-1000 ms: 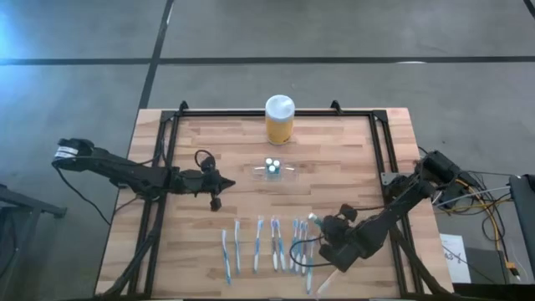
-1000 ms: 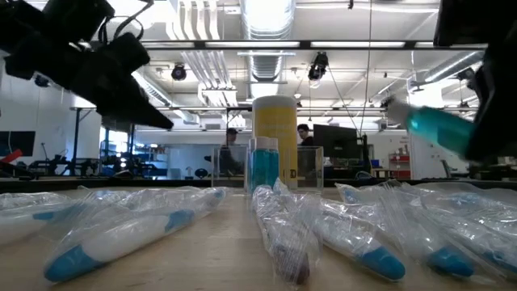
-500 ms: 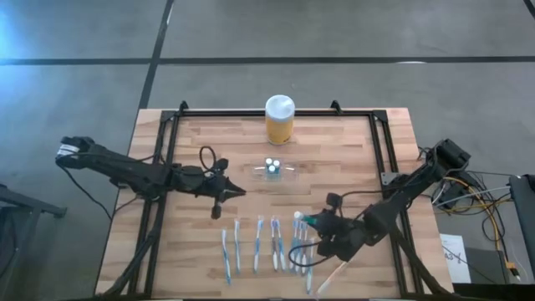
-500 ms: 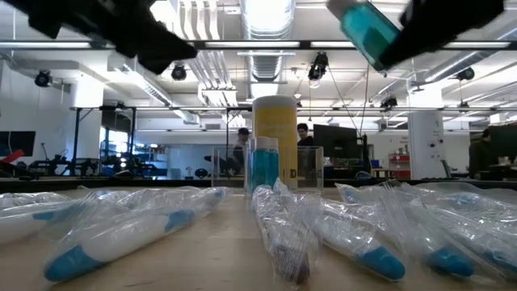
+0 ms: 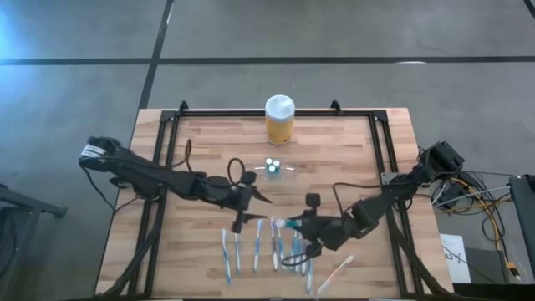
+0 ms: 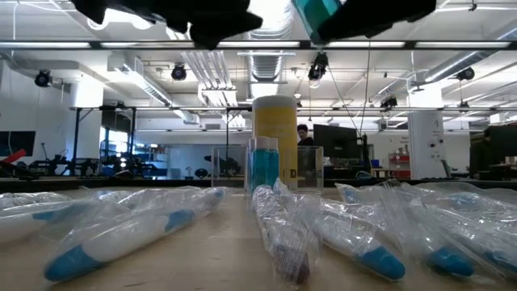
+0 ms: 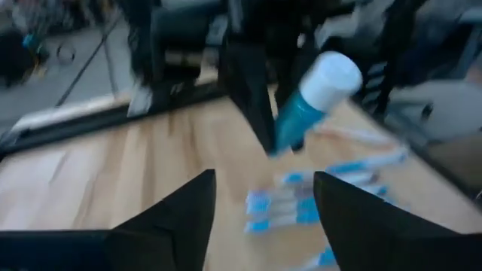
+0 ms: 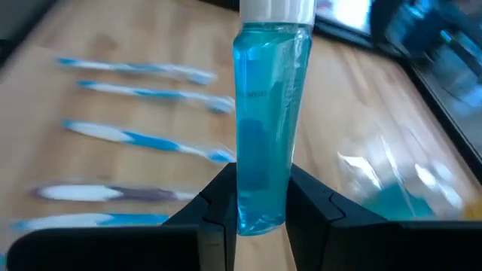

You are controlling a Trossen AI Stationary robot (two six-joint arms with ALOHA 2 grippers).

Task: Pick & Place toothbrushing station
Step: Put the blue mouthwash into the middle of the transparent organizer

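toothbrushing station (image 5: pixel 274 168) on wooden table (image 5: pixel 201 142), concrete floor (image 5: pixel 334 33) around

I see grey concrete floor (image 5: pixel 334 33) around table, dark seam lines crossing it. Behind table, open workshop: exposed ceiling ducts (image 6: pixel 271 61), bright strip lights (image 6: pixel 202 69), white column (image 6: pixel 422 145), monitors and desks far back, a person (image 6: pixel 305 135) among them.

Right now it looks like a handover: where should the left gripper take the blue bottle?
Probably the blue bottle, on its bare body below the white cap; the right gripper clamps its bottom end. The open left gripper faces that free end.
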